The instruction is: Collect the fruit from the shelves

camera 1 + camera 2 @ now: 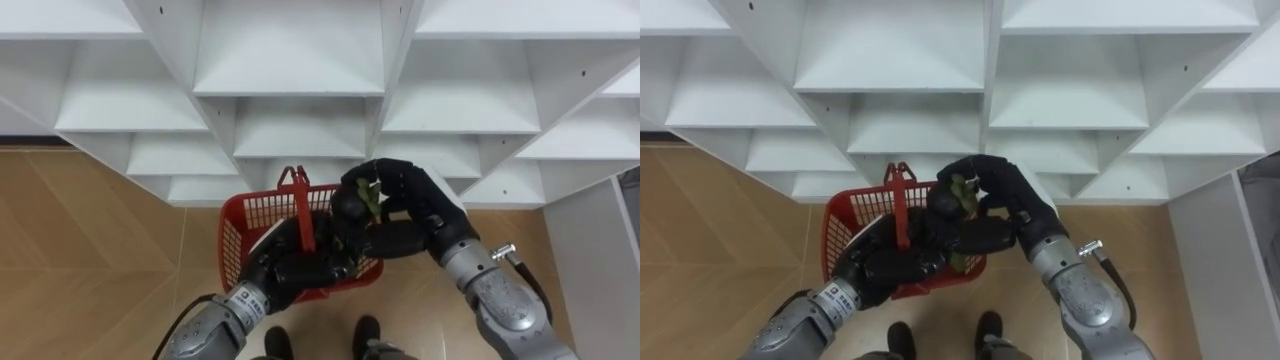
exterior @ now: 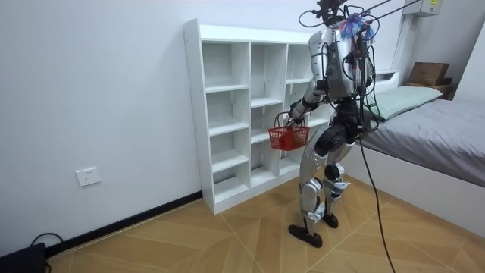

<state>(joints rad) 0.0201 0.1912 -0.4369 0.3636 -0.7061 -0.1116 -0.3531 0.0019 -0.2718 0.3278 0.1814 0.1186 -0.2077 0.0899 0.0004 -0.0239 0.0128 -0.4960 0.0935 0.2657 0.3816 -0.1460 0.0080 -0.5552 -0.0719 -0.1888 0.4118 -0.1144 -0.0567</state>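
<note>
A red mesh basket [image 1: 250, 215] hangs in front of me, low before the white closet [image 1: 290, 60]. My left hand [image 1: 290, 268] is curled round its red handle [image 1: 300, 200]. Above the basket's right side, my right hand [image 1: 415, 200] is shut on a dark fruit [image 1: 370, 200] with a green leafy top, its fingers wrapped over it. The right eye view shows the same fruit [image 1: 962, 192] in the right hand [image 1: 1005, 195], just above the basket's rim [image 1: 845, 215]. In the room view I stand upright facing the shelves, the basket [image 2: 288, 138] at hip height.
The closet's compartments [image 2: 227, 114] look bare in all views. Wooden floor [image 1: 90, 250] lies to my left. A white panel [image 1: 595, 260] stands at my right, and a bed [image 2: 432, 129] is behind me in the room view.
</note>
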